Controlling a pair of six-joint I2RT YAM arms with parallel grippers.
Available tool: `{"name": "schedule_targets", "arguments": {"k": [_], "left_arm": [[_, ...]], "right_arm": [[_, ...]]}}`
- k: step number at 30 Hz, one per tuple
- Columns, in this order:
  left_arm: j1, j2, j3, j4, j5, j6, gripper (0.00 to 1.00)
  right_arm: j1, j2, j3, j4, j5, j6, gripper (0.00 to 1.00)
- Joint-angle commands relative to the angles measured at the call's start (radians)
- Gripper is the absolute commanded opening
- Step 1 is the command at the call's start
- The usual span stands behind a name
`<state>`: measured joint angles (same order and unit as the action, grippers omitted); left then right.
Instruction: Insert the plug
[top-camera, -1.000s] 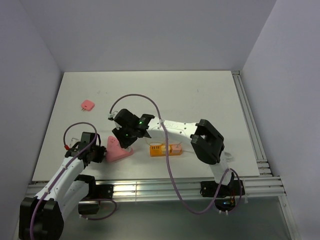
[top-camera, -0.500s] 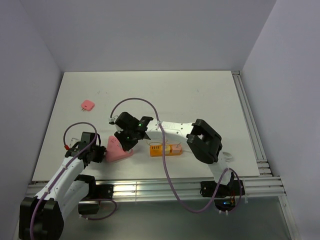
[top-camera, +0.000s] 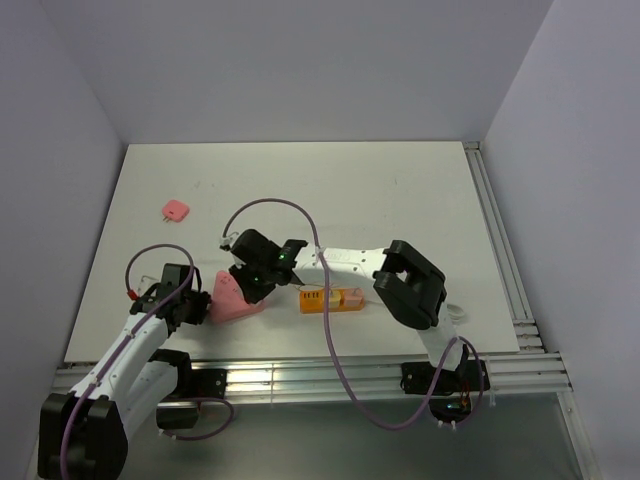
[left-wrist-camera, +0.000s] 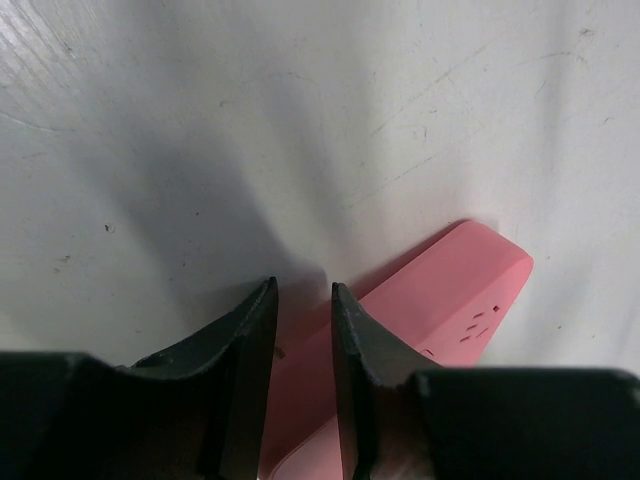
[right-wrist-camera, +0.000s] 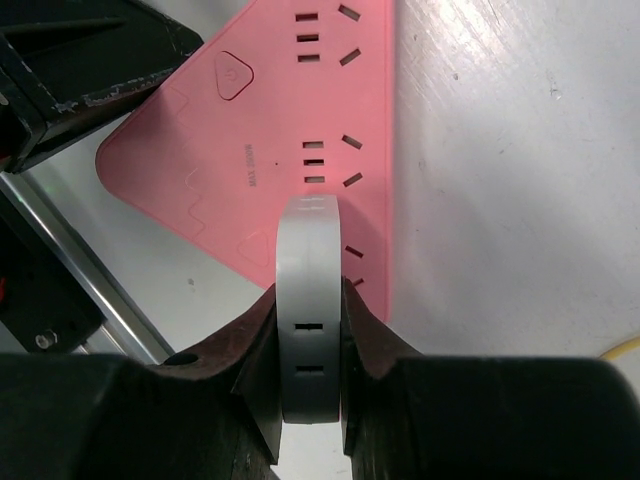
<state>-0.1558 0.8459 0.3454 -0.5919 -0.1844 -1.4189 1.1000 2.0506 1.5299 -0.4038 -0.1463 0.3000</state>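
Your right gripper (right-wrist-camera: 308, 300), jaws clamped on the white plug (right-wrist-camera: 308, 250), plug edge-on over the sockets of the pink power strip (right-wrist-camera: 270, 120), your left gripper (left-wrist-camera: 302, 300), jaws pinching the strip's corner, strip flat on the surface (right-wrist-camera: 520, 150).

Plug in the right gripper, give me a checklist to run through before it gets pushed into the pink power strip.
1. Plug held by the right gripper: ok, clamped between both fingers.
2. Plug over the sockets of the power strip: ok, it sits above the row of holes along the strip's edge.
3. Prongs lined up with the holes: cannot tell, they are hidden under the plug.
4. Strip steadied by the left gripper: ok, its edge sits between the fingers.
5. Orange box out of the way: ok, it lies apart from the strip.
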Motion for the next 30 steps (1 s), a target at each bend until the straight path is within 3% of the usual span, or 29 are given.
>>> {"name": "schedule_targets", "arguments": {"k": [1,9,11,15,19,20,24,25,30], "left_arm": [[-0.005,0.008,0.0,-0.042,0.028,-0.002,0.34],[-0.005,-0.011,0.004,-0.059,0.02,0.003,0.37],[-0.007,-0.025,0.01,-0.069,0.011,0.006,0.43],[-0.005,-0.045,0.036,-0.103,-0.009,0.012,0.56],[-0.005,-0.086,0.081,-0.158,-0.044,0.026,0.71],[-0.005,-0.096,0.087,-0.18,-0.056,0.025,0.73],[-0.005,-0.134,0.119,-0.213,-0.058,0.015,0.76],[-0.005,-0.14,0.13,-0.221,-0.062,0.018,0.79],[-0.005,-0.102,0.282,-0.243,-0.165,0.083,0.84]], "right_arm": [[0.037,0.109,-0.08,0.0,0.094,0.017,0.0],[0.054,0.08,-0.103,0.049,0.129,0.03,0.01],[0.054,0.008,-0.125,0.094,0.139,0.022,0.11],[0.046,-0.052,-0.082,0.086,0.145,-0.001,0.48],[0.024,-0.075,-0.007,0.06,0.163,-0.009,0.62],[0.015,-0.084,-0.007,0.068,0.151,-0.007,0.74],[-0.012,-0.139,0.007,0.086,0.116,0.005,0.79],[-0.017,-0.167,0.007,0.082,0.12,0.005,1.0],[-0.075,-0.282,-0.029,0.043,0.145,0.031,1.0]]}}
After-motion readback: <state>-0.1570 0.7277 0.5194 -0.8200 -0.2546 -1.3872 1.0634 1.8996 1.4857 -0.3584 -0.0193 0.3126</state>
